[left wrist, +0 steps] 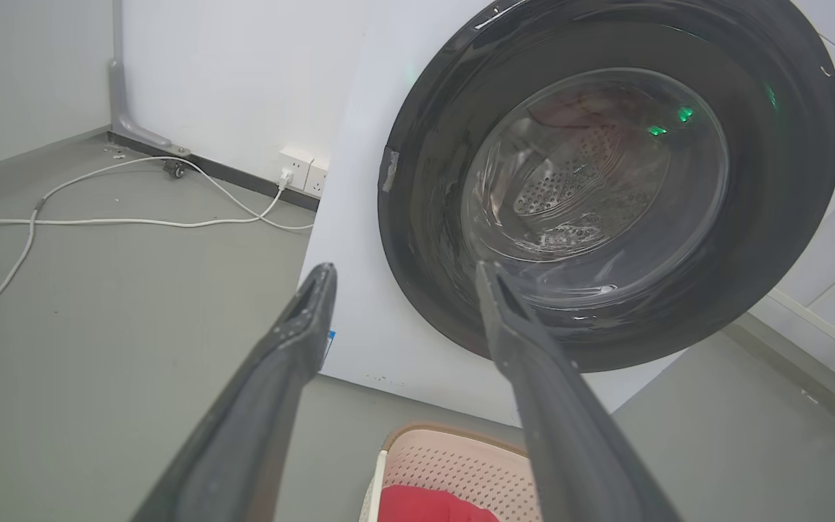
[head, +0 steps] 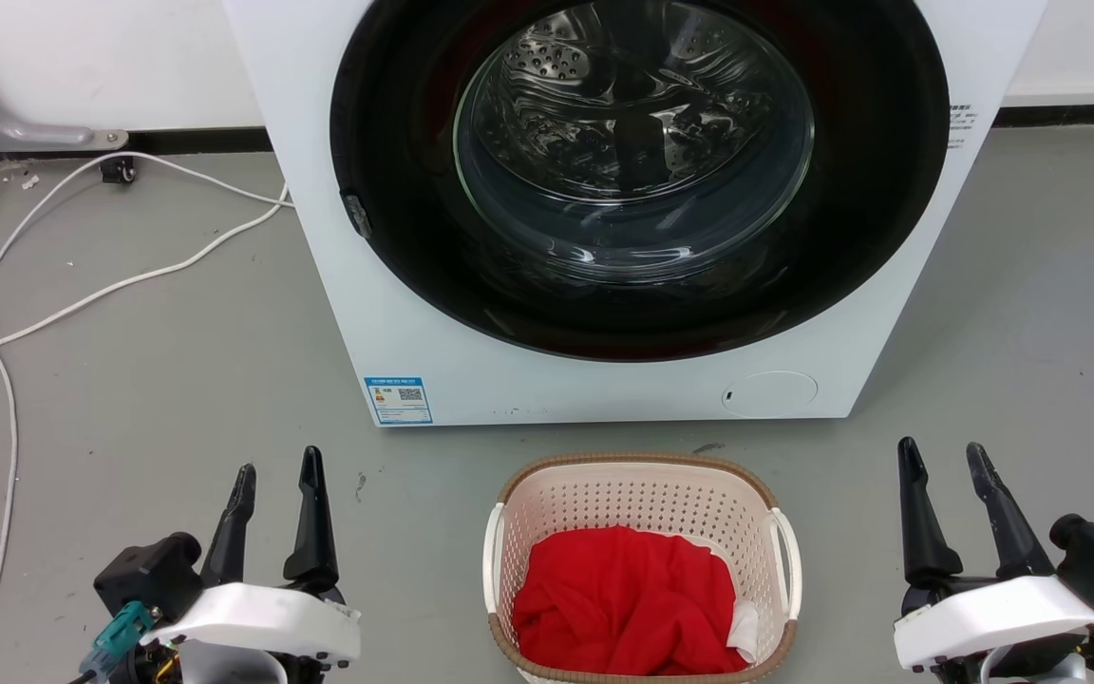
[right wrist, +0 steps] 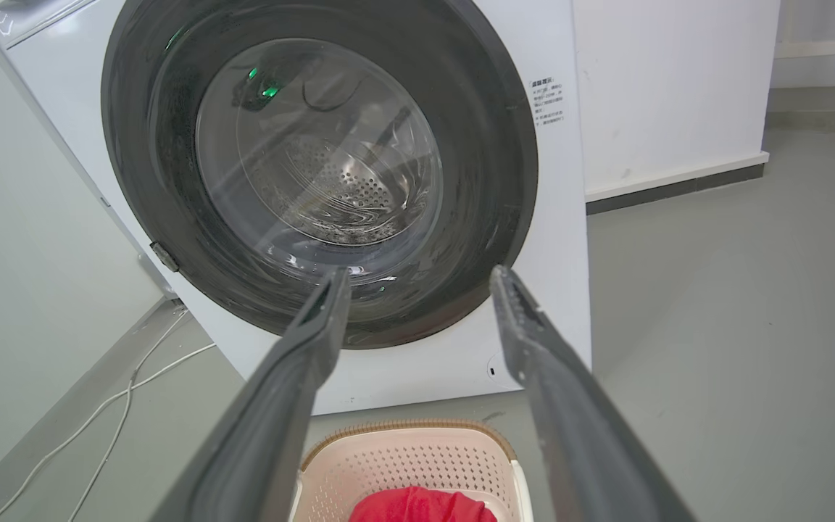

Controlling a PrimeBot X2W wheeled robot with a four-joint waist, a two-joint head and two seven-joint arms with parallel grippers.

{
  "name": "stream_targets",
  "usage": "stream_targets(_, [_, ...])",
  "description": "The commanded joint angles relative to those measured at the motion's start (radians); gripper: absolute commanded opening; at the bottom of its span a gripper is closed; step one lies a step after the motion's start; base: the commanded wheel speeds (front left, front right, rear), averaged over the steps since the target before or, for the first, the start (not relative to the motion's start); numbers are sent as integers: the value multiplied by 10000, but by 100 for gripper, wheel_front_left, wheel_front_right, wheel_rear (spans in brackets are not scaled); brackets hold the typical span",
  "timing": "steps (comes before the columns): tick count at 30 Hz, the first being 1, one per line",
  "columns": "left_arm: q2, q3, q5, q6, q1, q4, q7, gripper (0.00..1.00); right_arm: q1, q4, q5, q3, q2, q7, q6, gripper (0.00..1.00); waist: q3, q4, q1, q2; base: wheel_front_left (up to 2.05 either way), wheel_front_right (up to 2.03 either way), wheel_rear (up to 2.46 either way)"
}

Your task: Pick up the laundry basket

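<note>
The laundry basket (head: 637, 499) sits on the grey floor at the bottom centre of the head view, cream-pink and perforated, with a brown rim and white side handles. Red cloth (head: 625, 600) lies inside it. My left gripper (head: 277, 465) stands open to the basket's left, well apart from it, with nothing between its fingers. On the other side my right gripper (head: 942, 453) is open and likewise clear of the basket. The basket's far rim (left wrist: 454, 438) peeks in below the left gripper (left wrist: 403, 270), and the basket (right wrist: 406, 457) shows under the right gripper (right wrist: 417, 272).
A white front-loading washing machine (head: 604, 380) with its round dark door shut stands just behind the basket. White cables (head: 110, 285) trail over the floor at the left, running to a wall socket (left wrist: 301, 170). Open grey floor lies on both sides.
</note>
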Motion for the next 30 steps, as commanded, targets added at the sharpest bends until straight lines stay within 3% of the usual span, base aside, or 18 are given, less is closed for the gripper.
stream_targets(1, [35,-4,227,1,42,-98,-82,100,-16,-99,-246,5,-36,-78,1,100,2,-2,0,0,0,0,0])
stream_targets(30, [37,-91,2629,9,310,96,-710,100,267,71,-2640,25,-42,-707,-1,100,16,2,0,0,0,0,0])
